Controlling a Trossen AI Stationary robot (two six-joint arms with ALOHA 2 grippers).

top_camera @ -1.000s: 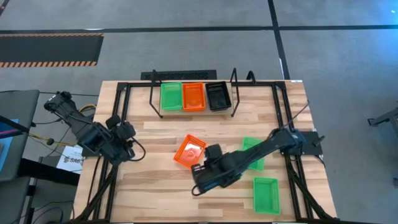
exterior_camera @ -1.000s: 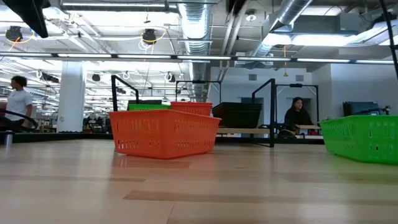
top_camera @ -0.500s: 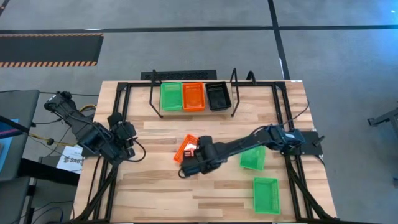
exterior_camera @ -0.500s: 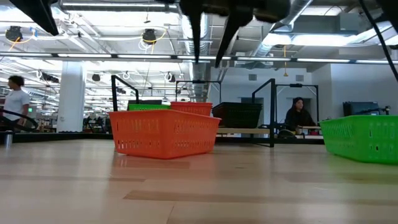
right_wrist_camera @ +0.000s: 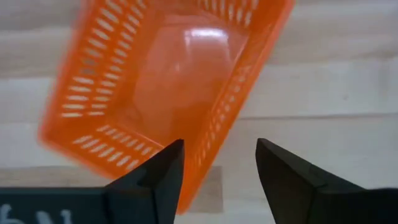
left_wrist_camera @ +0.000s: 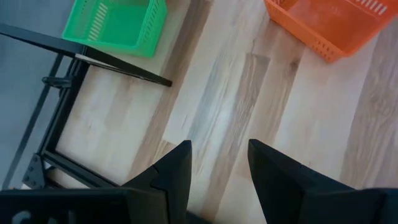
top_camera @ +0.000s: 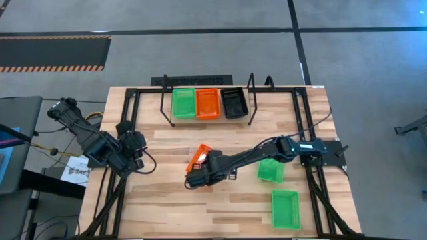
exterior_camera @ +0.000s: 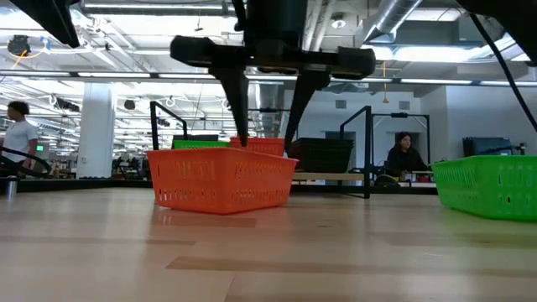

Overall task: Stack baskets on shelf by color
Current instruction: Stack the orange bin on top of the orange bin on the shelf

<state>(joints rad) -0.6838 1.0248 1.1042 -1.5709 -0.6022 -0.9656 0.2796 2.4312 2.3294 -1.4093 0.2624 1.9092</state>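
Wooden surface (top_camera: 167,207): shelf (top_camera: 207,100) holds three baskets; orange basket (top_camera: 199,157) and two green ones loose. Right pincer (top_camera: 193,179) spread over orange rim; left pincer (top_camera: 137,160) spread, idle.

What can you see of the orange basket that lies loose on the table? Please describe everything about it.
The orange basket is a small rectangular tray that looks like plastic, with slotted sides and a smooth, glossy floor. It is empty and stands upright, open side up, on the wooden table, turned at an angle to the table's edges. It sits near the table's middle, in front of the shelf. The right gripper hangs open above its wall; nothing grips it.
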